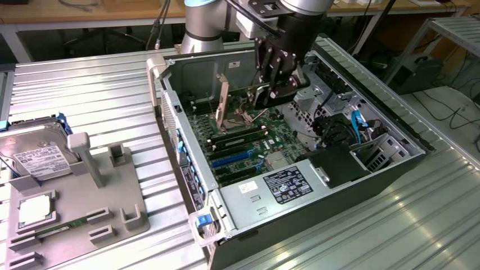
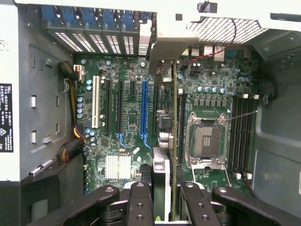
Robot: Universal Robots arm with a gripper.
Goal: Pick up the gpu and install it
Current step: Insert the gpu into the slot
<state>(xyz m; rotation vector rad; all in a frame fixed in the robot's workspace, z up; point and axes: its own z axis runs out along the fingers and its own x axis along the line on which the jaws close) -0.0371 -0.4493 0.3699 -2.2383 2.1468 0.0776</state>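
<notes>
Gripper: black, multi-jointed metal fingers (image 2: 141, 200) are pinching the gpu from both flat sides, and the gripper (image 1: 271, 93) is reaching down into the open case
Gpu: a thin flat card (image 2: 174, 141) is showing edge-on as a narrow dark line, standing upright between the fingers
Bracket: a bent silver sheet-metal strip (image 2: 174, 44) is capping the card's far end, close to the perforated rear slot covers
Gpu position: it is hanging over the motherboard, between the long blue slot (image 2: 144, 108) and the square CPU socket (image 2: 206, 141); its lower edge seems to be just clear of the board, though the edge-on view is making contact hard to judge
Motherboard: a green board (image 2: 122, 94) is lying flat in the case, studded with small round capacitors and ribbed by parallel black and white slots
Heat sink: a small block of pale finned metal (image 2: 117, 167) is sitting near the slots' ends
Case: a box of grey sheet steel (image 1: 386, 169) is lying on its side with the panel off
Table: corrugated, shiny metal (image 1: 90, 95) is carrying the case
Fixture: a matte grey moulded tray (image 1: 101, 194) is sitting towards the exterior view's left, well apart from the case
Hard drive: a silver slab with a white label (image 1: 34, 154) is resting at the tray's far end
</notes>
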